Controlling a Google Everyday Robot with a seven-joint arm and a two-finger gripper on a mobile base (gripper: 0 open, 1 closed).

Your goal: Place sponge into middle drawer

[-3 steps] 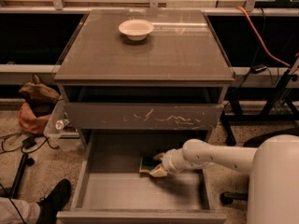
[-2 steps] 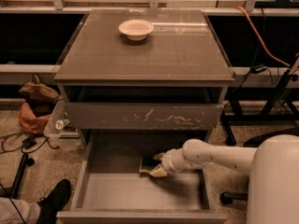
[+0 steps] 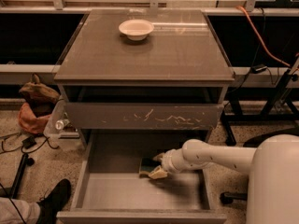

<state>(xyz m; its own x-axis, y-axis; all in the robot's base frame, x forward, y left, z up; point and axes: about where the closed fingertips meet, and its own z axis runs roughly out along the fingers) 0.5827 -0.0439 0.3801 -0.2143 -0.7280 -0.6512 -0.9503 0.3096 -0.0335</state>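
The middle drawer (image 3: 117,192) is pulled out at the bottom of the grey cabinet, with a plain grey floor and low side walls. The sponge (image 3: 147,166), dark green over pale yellow, is inside the drawer near its middle back, low over or on the floor. My gripper (image 3: 157,168) reaches in from the right on the white arm and is right at the sponge, partly covering it. I cannot tell whether the sponge touches the floor.
A white bowl (image 3: 136,29) sits on the cabinet top (image 3: 177,55). Above the open drawer is a grey drawer front with white scratches (image 3: 145,115). A person's shoe (image 3: 53,199) is at lower left. Bags and cables lie on the floor at left.
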